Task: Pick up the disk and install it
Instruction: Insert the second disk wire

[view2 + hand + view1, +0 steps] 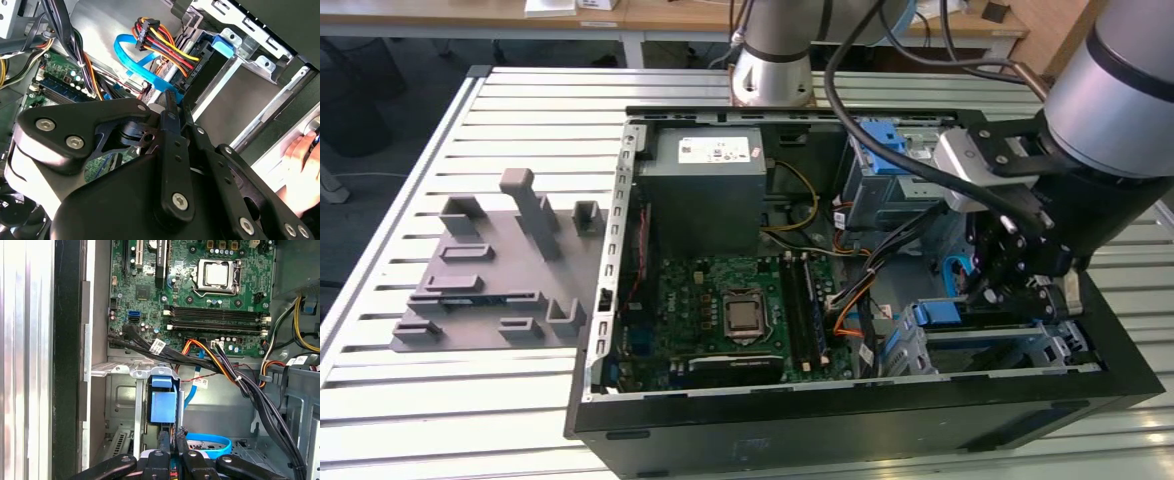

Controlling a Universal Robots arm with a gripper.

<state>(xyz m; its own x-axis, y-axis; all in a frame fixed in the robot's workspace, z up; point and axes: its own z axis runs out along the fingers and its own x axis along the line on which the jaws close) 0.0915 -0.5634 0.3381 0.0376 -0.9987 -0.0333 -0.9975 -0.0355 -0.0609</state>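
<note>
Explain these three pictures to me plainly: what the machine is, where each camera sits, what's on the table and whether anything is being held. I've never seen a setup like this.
The machine is a robot arm ending in a gripper. The exterior view looks down from a camera off the arm; the two wrist views come from cameras riding near its wrist.

On the slatted metal table lies an open computer case, showing a green motherboard and a grey power-supply box. On the exterior view's left sits a grey plastic fixture.

The gripper reaches into the case near a metal drive bay. In the first wrist view, a blue-edged part, probably the disk's carrier, stands in that bay just beyond the black fingers, which look nearly closed, probably holding something thin.
</note>
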